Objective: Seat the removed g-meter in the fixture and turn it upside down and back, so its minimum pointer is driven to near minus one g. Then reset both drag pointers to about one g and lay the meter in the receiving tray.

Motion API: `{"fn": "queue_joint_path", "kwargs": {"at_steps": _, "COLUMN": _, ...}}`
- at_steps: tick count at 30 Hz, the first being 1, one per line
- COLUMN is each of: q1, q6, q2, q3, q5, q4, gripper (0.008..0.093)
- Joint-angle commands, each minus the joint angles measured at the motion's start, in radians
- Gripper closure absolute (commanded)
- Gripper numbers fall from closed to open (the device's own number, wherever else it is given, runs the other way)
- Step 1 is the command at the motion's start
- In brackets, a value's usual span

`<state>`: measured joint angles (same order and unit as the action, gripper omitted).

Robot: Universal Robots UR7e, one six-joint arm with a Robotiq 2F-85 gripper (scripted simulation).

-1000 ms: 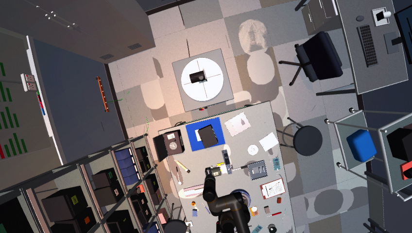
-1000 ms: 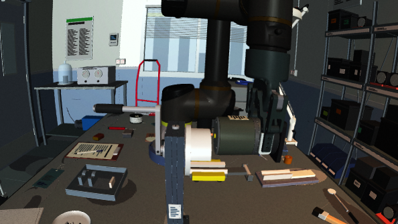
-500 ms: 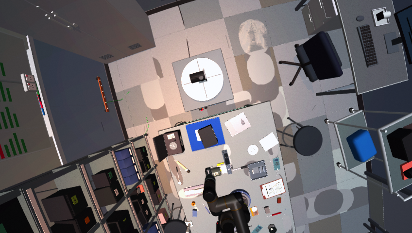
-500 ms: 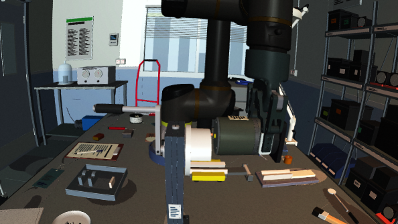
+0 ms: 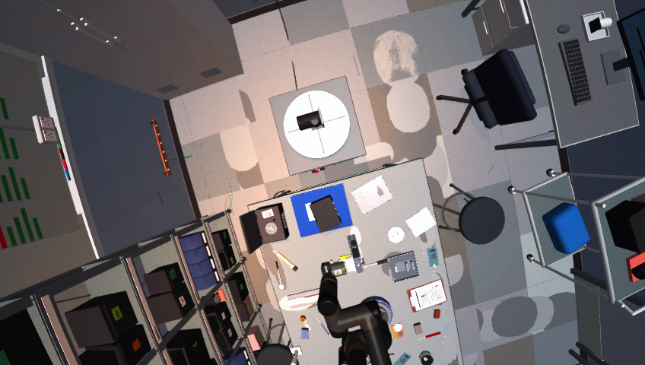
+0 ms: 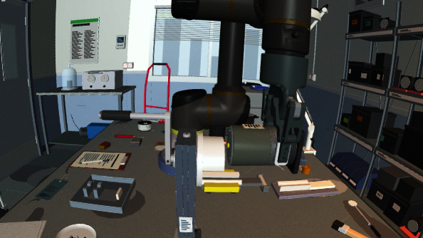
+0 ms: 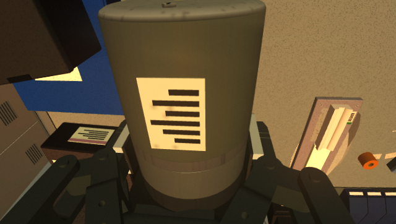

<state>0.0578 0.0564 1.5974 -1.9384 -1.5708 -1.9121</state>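
Observation:
The g-meter's dial face is hidden; its dark olive cylindrical body [image 6: 252,144] [image 7: 185,102] lies horizontal above the bench with a white label on top. One end sits just short of the white round cup [image 6: 210,151] of the fixture [image 6: 186,167], a dark upright post with a crank handle [image 6: 115,115] reaching left. From overhead the meter [image 5: 337,267] is beside the fixture [image 5: 355,253] at mid-bench. The grey receiving tray [image 6: 103,192] [image 5: 403,266] lies on the bench to the fixture's left, apart from it. My gripper [image 6: 285,149] [image 7: 188,173] is closed around the meter's other end.
The arm's elbow [image 6: 206,107] crowds the space behind the fixture. A clipboard [image 6: 100,160], a wooden block with pale strips [image 6: 306,187], a yellow block [image 6: 221,186], a small orange spool [image 6: 305,169] and a brush [image 6: 347,228] lie on the bench. Shelving [image 6: 384,107] stands at the right.

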Motion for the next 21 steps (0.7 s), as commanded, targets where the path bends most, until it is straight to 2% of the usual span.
{"fn": "queue_joint_path", "kwargs": {"at_steps": 1, "q1": 0.0, "q6": 0.0, "q2": 0.001, "q3": 0.0, "q5": -0.001, "q4": -0.003, "gripper": 0.0934}}
{"fn": "queue_joint_path", "kwargs": {"at_steps": 21, "q1": 0.0, "q6": 0.0, "q2": -0.02, "q3": -0.041, "q5": -0.001, "q4": -0.065, "gripper": 0.0934}}
